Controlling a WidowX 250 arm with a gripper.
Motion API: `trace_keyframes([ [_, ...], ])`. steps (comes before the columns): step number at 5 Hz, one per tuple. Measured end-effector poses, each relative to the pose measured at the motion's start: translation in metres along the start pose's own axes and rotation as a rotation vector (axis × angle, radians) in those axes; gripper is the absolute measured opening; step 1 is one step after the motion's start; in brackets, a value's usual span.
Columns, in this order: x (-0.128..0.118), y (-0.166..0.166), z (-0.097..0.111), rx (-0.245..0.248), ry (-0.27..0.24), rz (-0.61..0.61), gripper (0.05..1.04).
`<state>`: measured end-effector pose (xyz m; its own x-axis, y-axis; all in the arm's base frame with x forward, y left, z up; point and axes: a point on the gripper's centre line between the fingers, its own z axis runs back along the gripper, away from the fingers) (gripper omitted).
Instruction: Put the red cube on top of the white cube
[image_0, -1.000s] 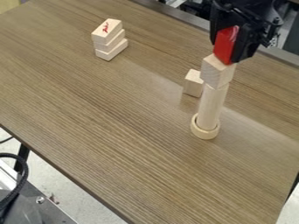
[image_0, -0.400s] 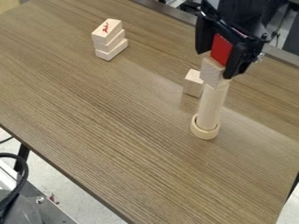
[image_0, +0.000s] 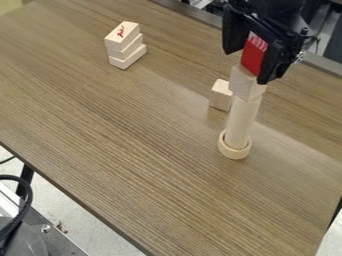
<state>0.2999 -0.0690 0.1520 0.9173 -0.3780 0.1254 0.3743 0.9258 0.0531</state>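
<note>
A black gripper (image_0: 247, 67) hangs down from the top right of the camera view, its fingers (image_0: 232, 32) spread on either side of a red cube (image_0: 252, 57) atop a slender wooden tower. The red cube rests on the pale wooden cube (image_0: 246, 84), the white one of the task, which sits on an upright cylinder (image_0: 240, 122) whose foot stands inside a light wooden ring (image_0: 234, 152) on the bench (image_0: 133, 130).

A second ago, the gripper was turned differently over the tower and held the red cube close between its fingers. By the middle frame it had swung round and the fingers had parted, leaving a gap at the cube's left as seen from where I stand. Now the gripper is slightly higher than in that middle frame, its fingertips raised a little along the red cube, which has stayed on the tower. The red cube itself shows a different face from the one seen a second ago, and the pale cube beneath it has stayed in place.

The cylinder and ring have kept their places. A small wooden block (image_0: 221, 95) still stands upright on the bench just beside the tower. Well apart, toward the upper left, three stacked wooden blocks (image_0: 123, 44) are unchanged, the top one bearing a red mark.
</note>
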Motion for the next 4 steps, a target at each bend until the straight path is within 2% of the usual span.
trace_keyframes([
  [1,-0.003,0.003,0.021,0.011,-0.057,0.006,0.999],
  [2,-0.020,0.013,0.059,0.034,-0.124,0.055,0.998],
  [3,-0.042,0.023,0.091,0.126,-0.075,0.084,0.998],
  [4,-0.045,0.024,0.094,0.136,-0.073,0.093,0.998],
])
